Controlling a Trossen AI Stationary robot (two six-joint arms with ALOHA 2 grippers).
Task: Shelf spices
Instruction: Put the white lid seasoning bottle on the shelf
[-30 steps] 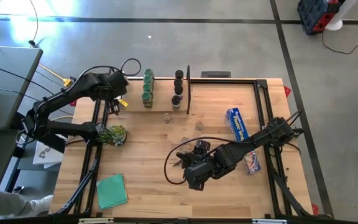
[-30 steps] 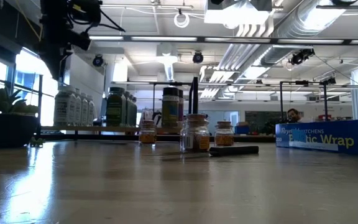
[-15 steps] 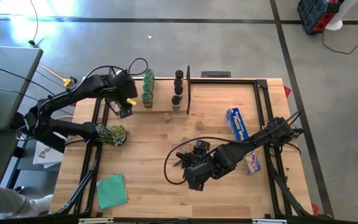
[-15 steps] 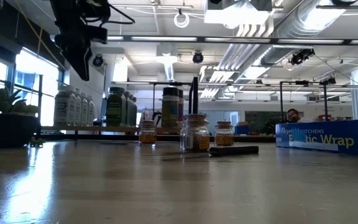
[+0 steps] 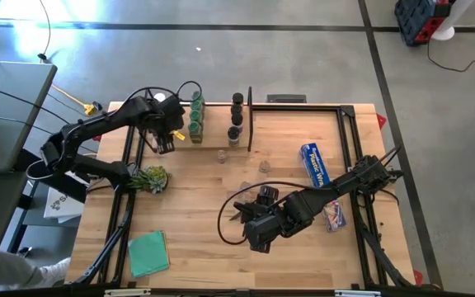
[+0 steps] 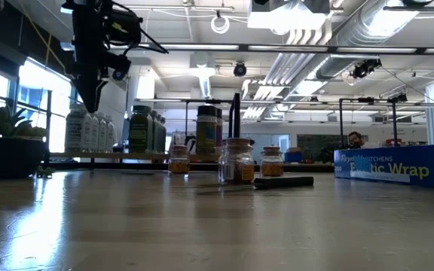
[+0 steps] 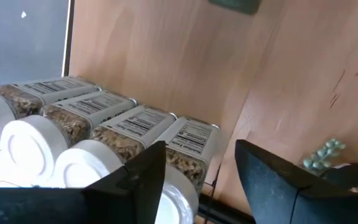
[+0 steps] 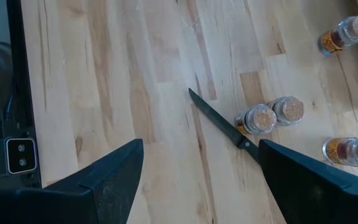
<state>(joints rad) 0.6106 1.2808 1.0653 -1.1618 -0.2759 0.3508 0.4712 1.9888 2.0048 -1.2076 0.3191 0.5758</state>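
Observation:
The shelf (image 6: 111,156) runs along the table's far edge, left of centre. White-capped spice jars (image 7: 73,124) stand on it in a row, then green-capped ones (image 5: 196,115) and black-capped ones (image 5: 236,114). My left gripper (image 7: 201,146) hangs open just above the white-capped jars (image 6: 89,128), touching none; it is the gripper (image 6: 93,90) at the low view's upper left. Four loose clear jars (image 5: 221,155) (image 5: 264,166) (image 8: 272,115) stand on the tabletop. My right gripper (image 5: 250,221) waits open above the table's middle.
A dark-handled knife (image 8: 222,124) lies beside the loose jars, under my right gripper. A long blue wrap box (image 5: 314,163) lies at the right. A small plant (image 5: 149,177) stands at the left edge and a green cloth (image 5: 148,252) lies near the left front corner.
My left gripper has moved from the shelf's left end toward the table's right and near edges. It has sunk lower over the white-capped jars and tipped more steeply downward. My right arm has kept still.

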